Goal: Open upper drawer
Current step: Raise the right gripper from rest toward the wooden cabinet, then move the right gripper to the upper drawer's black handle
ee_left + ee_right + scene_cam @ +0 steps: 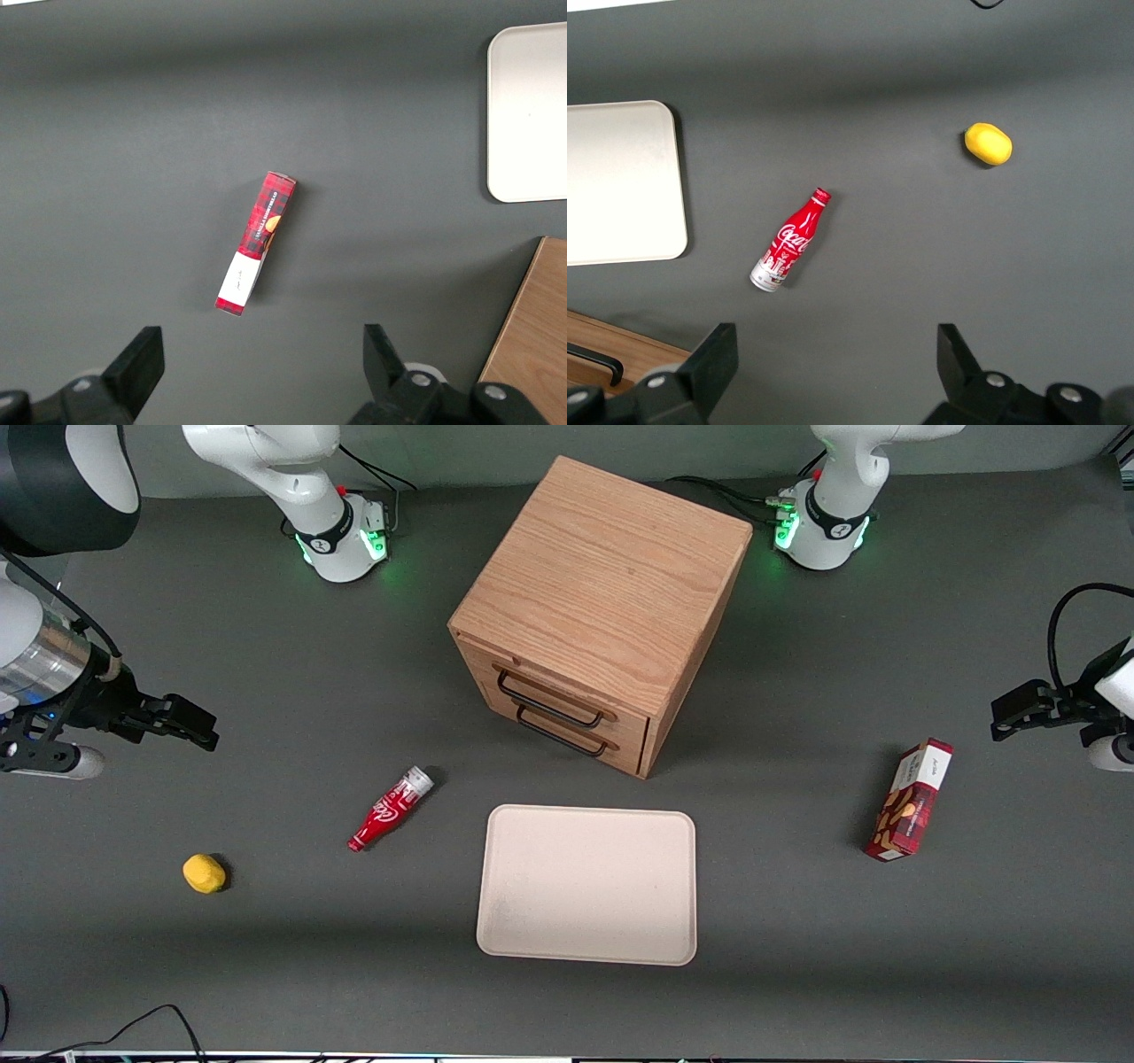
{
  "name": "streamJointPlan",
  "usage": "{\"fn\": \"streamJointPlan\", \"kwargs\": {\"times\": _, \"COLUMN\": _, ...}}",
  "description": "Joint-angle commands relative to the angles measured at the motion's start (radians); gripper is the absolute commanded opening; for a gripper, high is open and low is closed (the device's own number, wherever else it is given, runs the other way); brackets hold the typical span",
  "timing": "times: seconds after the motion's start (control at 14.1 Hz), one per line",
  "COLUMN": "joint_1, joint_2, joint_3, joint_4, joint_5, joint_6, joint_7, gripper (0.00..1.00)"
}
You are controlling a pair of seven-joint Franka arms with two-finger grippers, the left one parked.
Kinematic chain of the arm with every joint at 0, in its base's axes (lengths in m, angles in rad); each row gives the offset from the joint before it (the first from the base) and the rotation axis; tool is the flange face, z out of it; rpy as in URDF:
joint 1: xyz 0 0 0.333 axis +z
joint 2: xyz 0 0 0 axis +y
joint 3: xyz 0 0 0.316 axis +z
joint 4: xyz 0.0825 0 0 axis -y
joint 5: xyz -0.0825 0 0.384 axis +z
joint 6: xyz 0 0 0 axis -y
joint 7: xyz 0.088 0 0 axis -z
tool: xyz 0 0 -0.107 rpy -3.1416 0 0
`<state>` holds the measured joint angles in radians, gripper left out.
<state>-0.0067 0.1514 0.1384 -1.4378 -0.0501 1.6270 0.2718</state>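
Smooth cream tray fronts oak upper drawer; gripper hovers pointing down, fingers spread.

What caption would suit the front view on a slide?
Open gripper hovers at the working arm's end of the table, away from the cabinet's shut upper drawer.

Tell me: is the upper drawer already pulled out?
No, the upper drawer sits flush in the cabinet; the open gripper hangs away from it.
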Motion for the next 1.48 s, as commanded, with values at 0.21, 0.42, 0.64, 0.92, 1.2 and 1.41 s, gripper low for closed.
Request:
{"fn": "streamJointPlan", "kwargs": {"times": 0.21, "joint_1": 0.027, "joint_2": 0.027, "joint_3": -0.002, "joint_4": 0.06, "joint_5": -0.017, "joint_6": -0.019, "joint_7": -0.008, "gripper": 1.0}}
{"fn": "streamJointPlan", "kwargs": {"times": 0.42, "joint_1": 0.095, "joint_2": 0.025, "joint_3": -0.005, "joint_4": 0.062, "joint_5": -0.019, "joint_6": -0.029, "joint_7": -0.009, "gripper": 1.0}}
{"fn": "streamJointPlan", "kwargs": {"times": 0.64, "joint_1": 0.171, "joint_2": 0.025, "joint_3": -0.006, "joint_4": 0.06, "joint_5": -0.014, "joint_6": -0.033, "joint_7": -0.127, "gripper": 1.0}}
{"fn": "streamJointPlan", "kwargs": {"times": 0.92, "joint_1": 0.269, "joint_2": 0.043, "joint_3": -0.003, "joint_4": 0.057, "joint_5": -0.004, "joint_6": -0.032, "joint_7": -0.364, "gripper": 1.0}}
{"fn": "streamJointPlan", "kwargs": {"times": 1.2, "joint_1": 0.391, "joint_2": 0.123, "joint_3": -0.003, "joint_4": 0.095, "joint_5": 0.036, "joint_6": -0.016, "joint_7": -0.428, "gripper": 1.0}}
{"fn": "streamJointPlan", "kwargs": {"times": 1.41, "joint_1": 0.427, "joint_2": 0.236, "joint_3": 0.019, "joint_4": 0.19, "joint_5": 0.045, "joint_6": -0.007, "joint_7": -0.584, "gripper": 1.0}}
